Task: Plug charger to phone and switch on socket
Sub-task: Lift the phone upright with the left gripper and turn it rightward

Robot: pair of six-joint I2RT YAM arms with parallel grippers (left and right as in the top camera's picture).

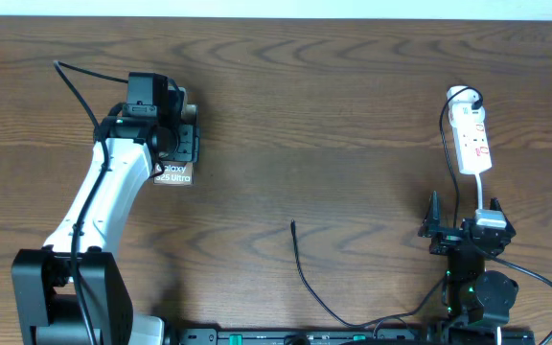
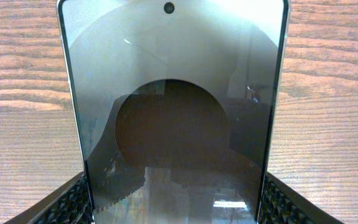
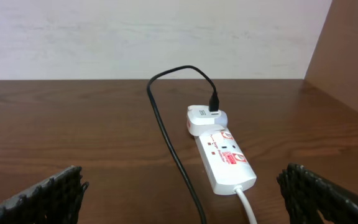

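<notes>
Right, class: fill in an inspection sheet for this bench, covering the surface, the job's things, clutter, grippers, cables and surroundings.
Surface: brown wooden table.
Job's things: phone at left, screen up; socket at right, with a white adapter plugged in at its far end; switch state unreadable.
Clutter: nothing seen.
Grippers: left gripper, jaws apparently closed on the phone's long edges; right gripper open, empty, facing the socket.
Cables: charger runs from the adapter, its tip lying free mid-table, not in the phone; white lead leaves the socket's near end.
Surroundings: pale wall behind the table.
</notes>
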